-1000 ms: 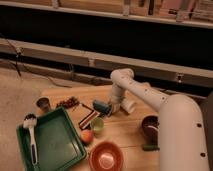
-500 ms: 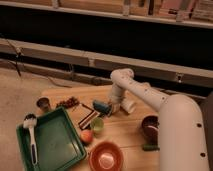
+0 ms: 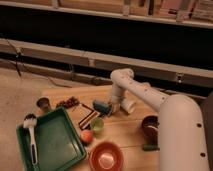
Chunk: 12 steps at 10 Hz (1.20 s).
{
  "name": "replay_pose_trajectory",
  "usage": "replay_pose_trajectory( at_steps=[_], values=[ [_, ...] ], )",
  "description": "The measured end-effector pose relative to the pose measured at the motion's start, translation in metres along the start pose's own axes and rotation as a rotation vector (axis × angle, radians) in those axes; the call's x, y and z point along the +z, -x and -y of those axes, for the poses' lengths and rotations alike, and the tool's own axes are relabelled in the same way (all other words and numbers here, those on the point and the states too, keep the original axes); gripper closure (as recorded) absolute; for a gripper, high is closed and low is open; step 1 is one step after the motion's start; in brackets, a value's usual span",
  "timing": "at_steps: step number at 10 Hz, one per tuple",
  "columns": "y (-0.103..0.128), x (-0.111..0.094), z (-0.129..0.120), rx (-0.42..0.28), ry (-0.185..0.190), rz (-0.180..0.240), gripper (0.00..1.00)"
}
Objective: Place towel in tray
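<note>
A green tray sits at the front left of the wooden table and holds a white dish brush. A striped red, white and dark cloth, likely the towel, lies flat on the table just right of the tray. My gripper hangs at the end of the white arm over the table's middle, just above and right of the cloth. A small blue-grey object lies right by the gripper; I cannot tell whether it is touching it.
A dark cup and a red berry cluster stand at the back left. A green cup, an orange fruit and a red bowl sit near the front. A white object and a dark bowl are on the right.
</note>
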Motion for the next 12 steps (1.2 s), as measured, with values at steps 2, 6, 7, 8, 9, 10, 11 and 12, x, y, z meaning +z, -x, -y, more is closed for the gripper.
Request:
replay_pose_trajectory(
  at_steps=[2, 6, 7, 8, 9, 10, 11, 12],
  values=[
    [0.0, 0.0, 0.0, 0.0, 0.0, 0.0, 0.2],
    [-0.003, -0.003, -0.002, 0.004, 0.0, -0.005, 0.2],
    [-0.003, -0.002, -0.002, 0.002, 0.002, -0.006, 0.2],
    [-0.001, -0.002, -0.001, -0.004, 0.004, -0.008, 0.2],
    [0.003, -0.008, -0.001, -0.005, 0.008, -0.028, 0.2],
    [0.011, -0.017, 0.0, -0.013, 0.021, -0.072, 0.22],
    [0.025, -0.036, 0.001, -0.023, 0.04, -0.141, 0.33],
    [0.035, -0.051, 0.003, -0.032, 0.052, -0.186, 0.41]
  ],
)
